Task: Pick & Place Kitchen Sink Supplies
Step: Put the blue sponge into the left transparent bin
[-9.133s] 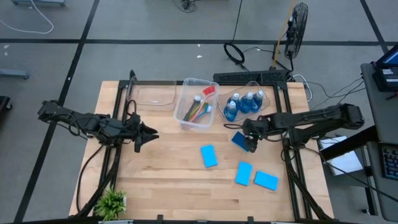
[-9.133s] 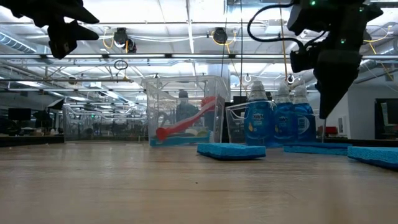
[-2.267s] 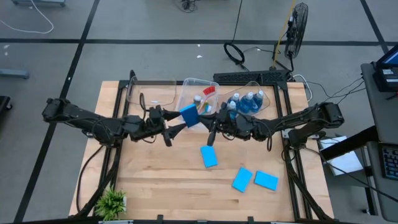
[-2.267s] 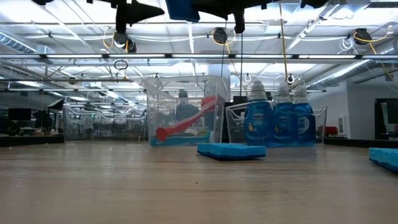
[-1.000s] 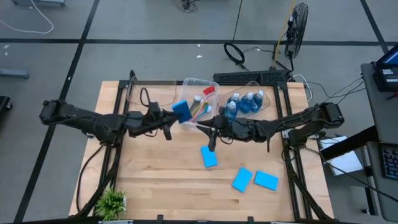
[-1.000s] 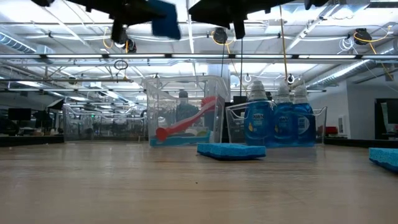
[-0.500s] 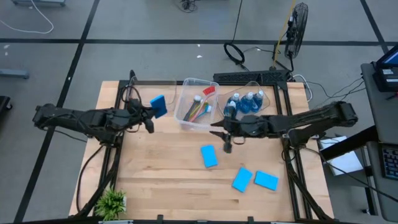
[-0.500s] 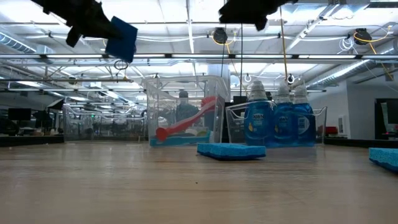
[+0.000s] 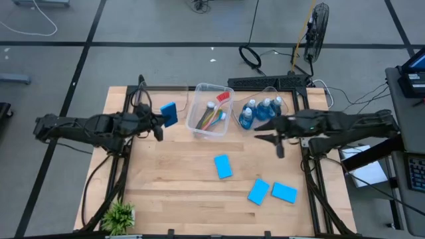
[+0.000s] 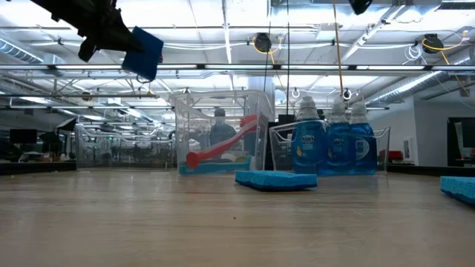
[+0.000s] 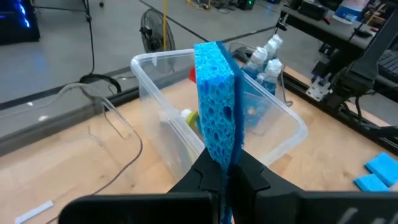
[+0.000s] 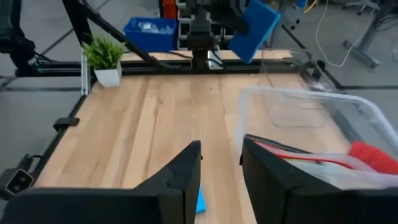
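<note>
My left gripper [image 9: 162,118] is shut on a blue sponge [image 9: 169,113], high above the table by the empty clear bin [image 9: 159,101]; the low view shows the sponge [image 10: 143,52] well up in the air. My right gripper [image 9: 259,138] hangs open and empty in front of the bin of clear bottles of blue liquid [image 9: 262,109]; in its wrist view the fingers [image 12: 221,165] hold nothing. The long-handled brushes [image 9: 211,114] lie in the middle bin. Three more blue sponges [image 9: 223,166], [image 9: 259,191], [image 9: 284,192] lie flat on the table. My left gripper pinches the sponge's lower end [image 11: 224,163] between its two fingers, one on each broad face. The fingers come from the table's left, nearly level. The sponge stands on edge above the fingers, lifted clear of the table and the bins.
Three clear bins line the far edge: an empty one at the left, the brush bin [image 9: 199,126] in the middle, the bottle bin [image 9: 272,93] at the right. A small green plant [image 9: 119,216] stands at the near left corner. Bare wood lies between the arms.
My left gripper has carried the sponge from over the brush bin toward the table's left edge, to beside the empty bin, and has been still for the last half second. My right gripper has drawn back toward the table's right edge and risen.
</note>
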You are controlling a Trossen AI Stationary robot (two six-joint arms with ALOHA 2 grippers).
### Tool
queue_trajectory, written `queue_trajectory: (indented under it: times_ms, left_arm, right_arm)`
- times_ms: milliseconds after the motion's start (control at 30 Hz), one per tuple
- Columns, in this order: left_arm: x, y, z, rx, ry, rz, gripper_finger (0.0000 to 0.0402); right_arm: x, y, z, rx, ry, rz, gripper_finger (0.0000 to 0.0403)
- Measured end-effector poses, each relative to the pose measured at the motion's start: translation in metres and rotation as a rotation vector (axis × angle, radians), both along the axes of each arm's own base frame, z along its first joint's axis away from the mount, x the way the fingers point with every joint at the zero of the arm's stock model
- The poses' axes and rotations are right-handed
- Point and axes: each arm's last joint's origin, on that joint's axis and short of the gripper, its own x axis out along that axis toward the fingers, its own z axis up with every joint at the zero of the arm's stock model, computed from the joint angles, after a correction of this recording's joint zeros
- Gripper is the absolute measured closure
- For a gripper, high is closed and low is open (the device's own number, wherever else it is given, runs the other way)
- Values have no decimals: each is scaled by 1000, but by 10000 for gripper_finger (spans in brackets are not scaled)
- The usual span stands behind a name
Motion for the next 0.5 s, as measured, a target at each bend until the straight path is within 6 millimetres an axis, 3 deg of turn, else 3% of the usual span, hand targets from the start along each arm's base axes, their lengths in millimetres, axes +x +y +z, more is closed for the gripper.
queue_trajectory:
  times_ms: [267, 500]
  left_arm:
    - [0, 8, -1, -28, 3, -4, 394]
    - [-1, 15, -3, -66, 22, -14, 394]
  right_arm:
    - [-44, -5, 4, 99, 12, -36, 300]
    - [-59, -7, -26, 129, -83, -33, 302]
